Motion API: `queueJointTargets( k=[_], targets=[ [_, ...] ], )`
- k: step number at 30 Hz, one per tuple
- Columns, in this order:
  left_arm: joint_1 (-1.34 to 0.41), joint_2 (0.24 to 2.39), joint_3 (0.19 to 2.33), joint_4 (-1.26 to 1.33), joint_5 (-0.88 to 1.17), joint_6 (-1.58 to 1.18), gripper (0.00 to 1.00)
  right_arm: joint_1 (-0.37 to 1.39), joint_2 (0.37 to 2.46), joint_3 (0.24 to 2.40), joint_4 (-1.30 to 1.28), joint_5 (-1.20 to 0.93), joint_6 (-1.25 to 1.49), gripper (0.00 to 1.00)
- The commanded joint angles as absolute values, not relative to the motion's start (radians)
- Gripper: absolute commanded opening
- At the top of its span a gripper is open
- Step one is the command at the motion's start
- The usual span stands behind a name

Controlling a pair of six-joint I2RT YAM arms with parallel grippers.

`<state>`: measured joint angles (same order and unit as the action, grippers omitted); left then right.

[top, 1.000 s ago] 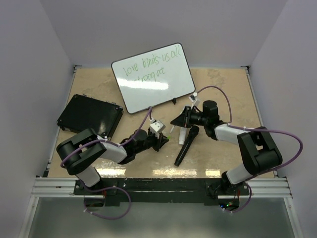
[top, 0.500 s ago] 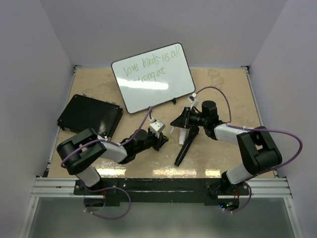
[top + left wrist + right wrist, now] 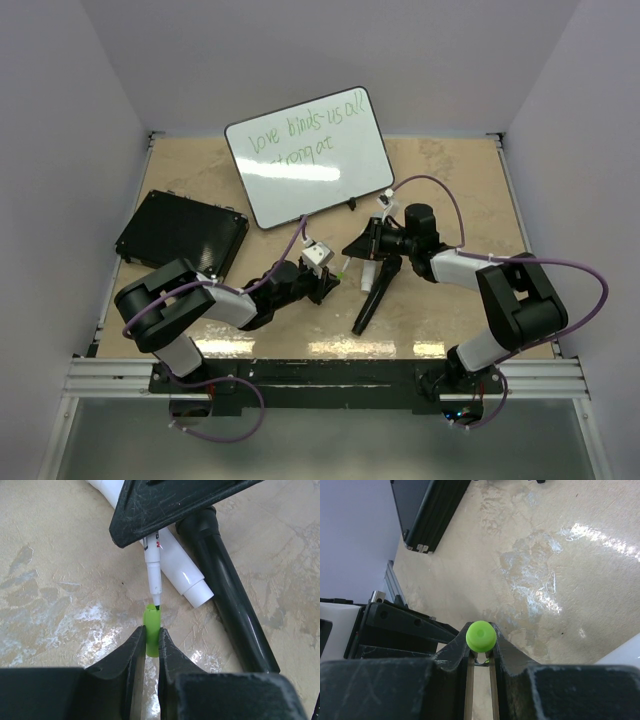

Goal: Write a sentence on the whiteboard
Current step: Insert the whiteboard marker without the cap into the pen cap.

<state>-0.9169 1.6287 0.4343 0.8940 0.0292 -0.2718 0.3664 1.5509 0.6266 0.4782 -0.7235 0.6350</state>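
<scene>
The whiteboard (image 3: 330,180) leans at the back middle with the green sentence (image 3: 300,135) in two lines on its upper part. My left gripper (image 3: 338,277) is shut on a green marker cap (image 3: 152,632), whose open end faces away from me. My right gripper (image 3: 352,247) is shut on a white marker (image 3: 152,565). In the right wrist view the marker's green rear end (image 3: 481,636) shows between the fingers. The marker's tip (image 3: 157,608) sits right at the mouth of the cap, just above the table.
A white tube-like object (image 3: 177,567) and a long black stick-like object (image 3: 230,600) lie on the table to the right of the cap; the black one also shows in the top view (image 3: 375,295). A thick black case lies at the left.
My right gripper with the marker has shifted slightly to the left, toward the cap. The left arm has not visibly moved.
</scene>
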Motion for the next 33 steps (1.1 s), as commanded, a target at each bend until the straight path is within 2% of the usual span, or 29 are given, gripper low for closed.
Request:
queueJointTargets(
  k=[1, 19, 33],
  targets=[
    [-0.917, 1.628, 0.468, 0.945, 0.025, -0.284, 0.0, 0.373, 1.552, 0.664, 0.491, -0.712, 0.614, 0.0],
    [-0.917, 1.64, 0.462, 0.95, 0.043, -0.284, 0.0, 0.331, 1.502, 0.693, 0.474, -0.736, 0.6, 0.0],
    [-0.917, 1.626, 0.471, 0.948, 0.031, -0.282, 0.0, 0.333, 1.548, 0.684, 0.469, -0.73, 0.598, 0.0]
  ],
)
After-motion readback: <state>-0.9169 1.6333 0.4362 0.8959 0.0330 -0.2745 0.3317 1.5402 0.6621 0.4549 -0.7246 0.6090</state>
